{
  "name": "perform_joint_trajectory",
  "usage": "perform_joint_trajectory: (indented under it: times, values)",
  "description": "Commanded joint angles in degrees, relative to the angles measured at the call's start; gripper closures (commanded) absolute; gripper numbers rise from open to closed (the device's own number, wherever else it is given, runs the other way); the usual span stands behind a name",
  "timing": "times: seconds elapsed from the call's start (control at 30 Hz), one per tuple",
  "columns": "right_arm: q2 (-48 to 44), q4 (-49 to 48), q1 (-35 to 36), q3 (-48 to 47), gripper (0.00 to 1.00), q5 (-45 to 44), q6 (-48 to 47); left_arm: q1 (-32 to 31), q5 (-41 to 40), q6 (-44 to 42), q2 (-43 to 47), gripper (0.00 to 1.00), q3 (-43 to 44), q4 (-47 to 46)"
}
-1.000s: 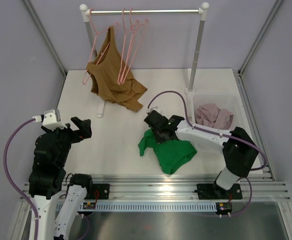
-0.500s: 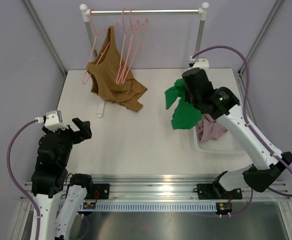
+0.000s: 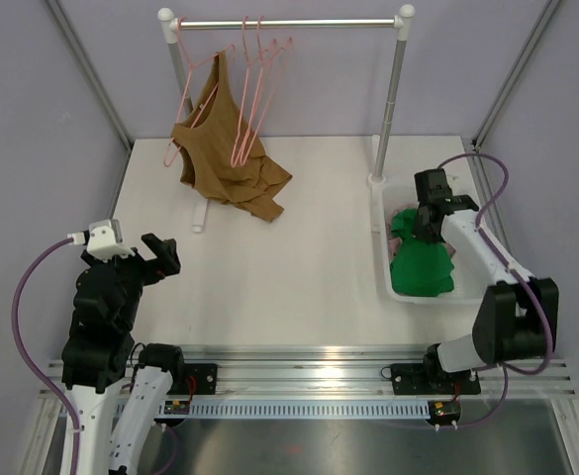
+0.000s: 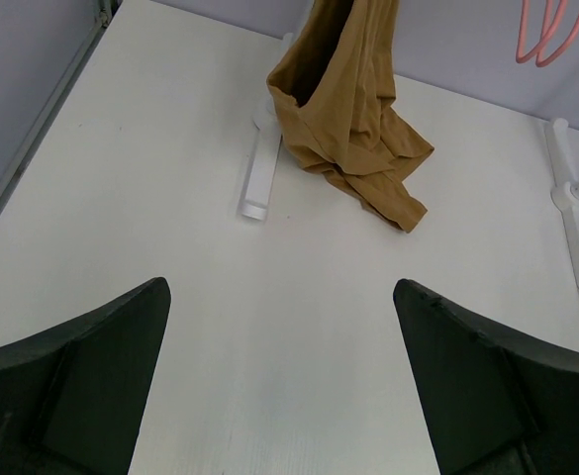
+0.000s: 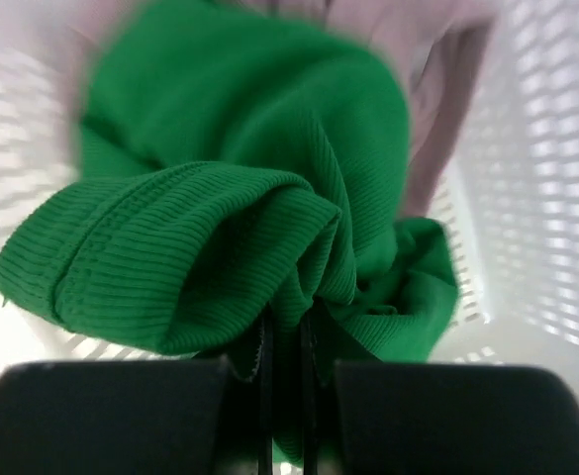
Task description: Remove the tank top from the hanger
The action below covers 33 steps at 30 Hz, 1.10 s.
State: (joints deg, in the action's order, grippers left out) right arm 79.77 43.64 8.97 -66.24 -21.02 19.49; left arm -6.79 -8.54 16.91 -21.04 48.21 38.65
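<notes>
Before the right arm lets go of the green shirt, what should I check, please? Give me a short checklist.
1. The green shirt is over the basket: ok.
2. The right gripper is shut on the shirt: ok.
3. The shirt is wholly inside the rim: ok.
4. The left gripper is open and empty: ok.
5. The tank top is off the hanger: not ok, it hangs there.

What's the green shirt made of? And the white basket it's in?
The green top looks like soft ribbed knit cloth: fine ridges run across it and it folds loosely. The white basket is probably hard plastic: its walls are a grid of small slots.
</notes>
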Motion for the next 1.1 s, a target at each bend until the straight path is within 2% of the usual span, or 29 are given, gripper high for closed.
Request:
perform_joint_trajectory:
  times: [0.0, 0.13, 0.17, 0.23, 0.27, 0.37, 0.4, 0.43, 0.6, 0.7, 0.8, 1.0, 1.07]
  values:
    - [7.30, -8.47, -2.20, 5.41, 1.00, 7.65, 2.31, 0.11, -3.59, -0.65, -0.41, 0.01, 0.31, -2.62]
    - [9.09, -8.66, -2.12, 6.12, 0.93, 6.87, 2.22, 0.11, -5.00, -0.56, -0.76, 0.01, 0.40, -2.09]
    - [8.39, -7.96, -2.20, 5.51, 0.80, 6.08, 2.22, 0.19, -5.09, -0.56, -0.76, 0.01, 0.49, -2.09]
    - [5.58, -5.07, -2.20, 2.62, 0.66, 5.03, 1.52, 0.11, -5.44, -0.56, -0.85, 0.01, 0.75, -1.57]
    - [4.62, -3.66, -2.20, 1.30, 0.49, 4.58, 1.43, 0.11, -5.70, -0.47, -0.93, 0.01, 1.01, -1.22]
    - [0.75, 1.44, -2.20, -3.80, 0.32, 3.53, 0.56, 0.11, -7.63, 0.14, -1.63, 0.01, 3.03, 1.07]
    - [-1.26, 2.58, -2.20, -5.99, 0.05, 3.18, 0.21, 0.11, -8.16, 0.32, -1.90, 0.01, 3.64, 1.68]
    - [-2.32, 4.59, -2.20, -7.14, 0.00, 3.00, -0.49, 0.11, -8.77, 0.32, -2.42, 0.01, 4.52, 3.69]
    - [-11.53, 8.92, -2.12, -12.15, 0.00, 6.24, -3.57, 0.11, -6.76, -0.29, -9.00, 0.01, 13.64, 12.13]
    - [-18.82, 8.04, -0.98, -12.77, 0.01, 14.74, -4.54, 0.11, -5.45, -1.34, -11.99, 0.01, 19.18, 17.23]
    - [-24.46, 9.09, 0.95, -14.78, 0.01, 18.28, -5.86, -0.85, -8.41, -1.44, -14.03, 0.01, 24.81, 22.95]
    - [-33.34, 19.46, 1.57, -18.66, 0.01, 19.26, -9.98, -3.23, -10.27, -2.23, -12.72, 0.01, 27.12, 26.38]
    - [-35.98, 21.75, 2.18, -18.40, 0.00, 16.81, -10.17, -3.93, -10.10, -2.32, -11.23, 0.01, 26.51, 26.65]
